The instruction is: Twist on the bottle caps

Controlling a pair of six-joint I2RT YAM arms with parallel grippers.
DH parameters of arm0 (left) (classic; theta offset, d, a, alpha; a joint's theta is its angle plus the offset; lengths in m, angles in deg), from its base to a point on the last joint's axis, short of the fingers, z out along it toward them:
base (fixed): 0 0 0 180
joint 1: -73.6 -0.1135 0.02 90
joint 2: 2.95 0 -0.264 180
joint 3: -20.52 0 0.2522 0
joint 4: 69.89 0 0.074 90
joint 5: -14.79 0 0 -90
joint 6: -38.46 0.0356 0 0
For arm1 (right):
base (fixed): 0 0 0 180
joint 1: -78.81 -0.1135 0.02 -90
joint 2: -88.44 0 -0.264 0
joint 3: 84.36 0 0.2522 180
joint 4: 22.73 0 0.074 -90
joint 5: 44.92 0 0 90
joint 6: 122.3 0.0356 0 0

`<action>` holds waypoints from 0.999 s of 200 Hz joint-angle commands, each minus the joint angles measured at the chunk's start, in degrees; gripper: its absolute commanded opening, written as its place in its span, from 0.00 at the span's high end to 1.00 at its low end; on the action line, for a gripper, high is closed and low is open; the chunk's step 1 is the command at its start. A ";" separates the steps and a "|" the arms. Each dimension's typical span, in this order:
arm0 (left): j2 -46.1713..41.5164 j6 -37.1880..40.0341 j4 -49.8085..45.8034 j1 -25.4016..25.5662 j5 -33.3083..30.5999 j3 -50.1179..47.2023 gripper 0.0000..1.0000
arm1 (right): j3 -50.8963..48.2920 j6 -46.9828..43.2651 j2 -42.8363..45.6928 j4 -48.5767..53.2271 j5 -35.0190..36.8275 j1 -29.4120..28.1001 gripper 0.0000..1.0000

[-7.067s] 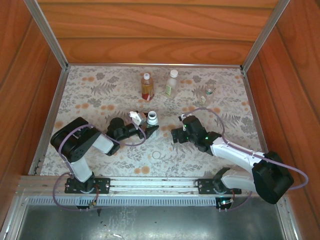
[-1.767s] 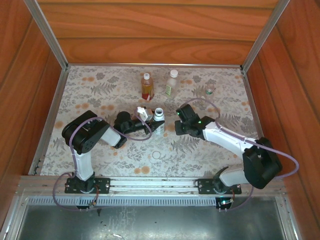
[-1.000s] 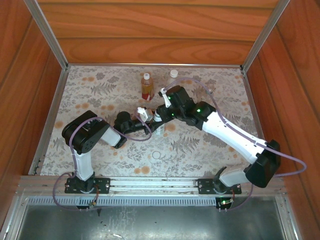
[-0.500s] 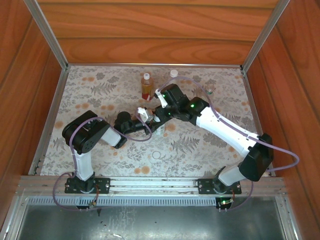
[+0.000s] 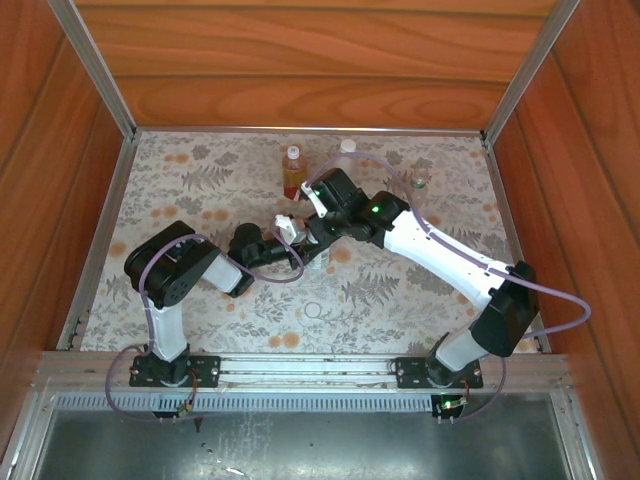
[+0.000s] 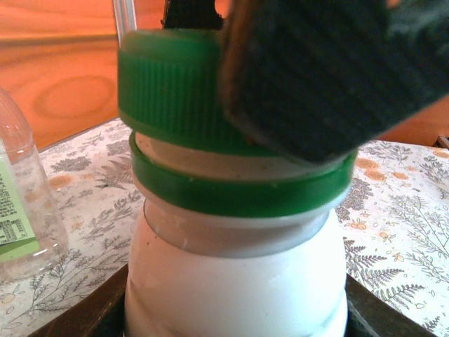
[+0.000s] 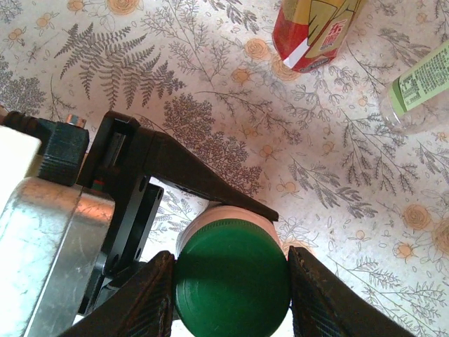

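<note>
Reaching across from the right side of the table, where it hung moments earlier, the right gripper (image 7: 232, 279) now stands over the white plastic bottle (image 6: 231, 281). The bottle's mouth, bare in the earlier view from above, is now covered. The gripper's two black fingers (image 7: 151, 298) press on opposite sides of a dark green ribbed plastic screw cap (image 6: 168, 84), which sits on the bottle's neck. A strip of pale neck shows between the cap and the green collar ring (image 6: 238, 186) below it.

The left gripper (image 5: 316, 250) is clamped tight on the body of the same bottle, holding it upright near the middle of the floral-patterned tablecloth (image 5: 200, 190). The bottle's walls are opaque, so its contents cannot be told.

Farther back, an amber plastic bottle (image 5: 292, 172) with a pale cap stands upright. The right wrist view shows its red and yellow label (image 7: 316, 28), with print too blurred to read.

Just right of it, partly behind the right arm, stands a clear plastic bottle (image 5: 347, 148) with a white cap. Its green label (image 6: 12, 217) carries fine dark print that cannot be read, and the tablecloth shows through its walls.

A short clear bottle (image 5: 420, 182) stands at the far right, well apart from the others, too small to tell what is in it.
</note>
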 commanded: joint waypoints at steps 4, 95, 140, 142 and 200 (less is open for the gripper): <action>0.67 0.22 0.29 0.53 0.91 0.58 0.48 | 0.86 -0.45 -2.10 5.27 0.71 -0.65 0.56; 0.50 0.19 0.26 0.51 0.83 0.53 0.48 | 3.07 1.31 -1.69 5.80 -0.05 -0.68 0.45; 0.33 0.15 0.27 0.51 0.86 0.39 0.48 | 0.54 2.15 3.93 1.06 -0.43 -0.57 0.31; 0.32 0.10 0.25 0.50 0.84 0.33 0.48 | 0.42 2.17 4.18 0.82 -0.45 -0.50 0.31; -0.12 0.07 0.27 0.52 1.22 0.18 0.48 | -0.02 5.37 3.33 -0.66 -11.14 6.20 0.52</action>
